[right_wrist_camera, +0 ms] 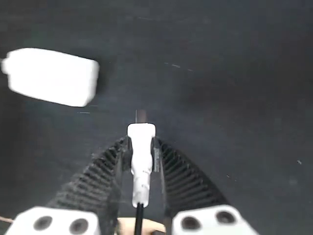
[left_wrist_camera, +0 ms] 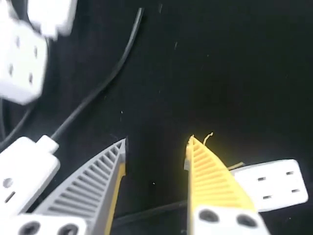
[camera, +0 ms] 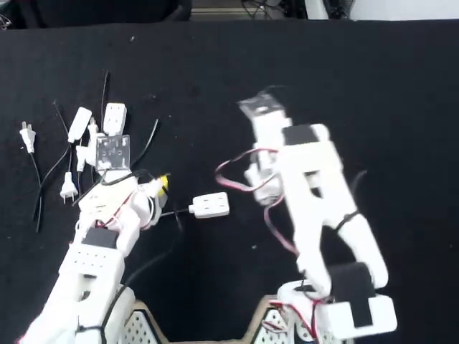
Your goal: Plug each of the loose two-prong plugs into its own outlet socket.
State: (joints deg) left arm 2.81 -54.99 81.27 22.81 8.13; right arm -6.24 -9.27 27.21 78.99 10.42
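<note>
Table: black cloth is covering it from edge to edge, and both arms are standing at its near side
Left pincer: is hanging low over the cloth at the left, partly open; its grey finger and yellow finger are standing apart with bare black cloth between them
Near socket: this white outlet socket is lying flat toward the middle of the table, just beside the yellow finger and outside the gap, with a thin black cord running off its end
Far sockets: two white socket blocks are lying at the far left, close together, beyond the left pincer
Corded block: a white piece with a black cable leaving it is lying just beside the grey finger
Loose plugs: one white two-prong plug is lying near the table's left edge, and a second one is lying nearer the left arm; black leads are trailing from both
Right pincer: is pinching a white plug between its black fingers, the prongs pointing out past the fingertips; it is hanging over the middle of the table, well apart from the far sockets
White block: is showing blurred beyond the right pincer, apart from the held plug; what it is cannot be told
</note>
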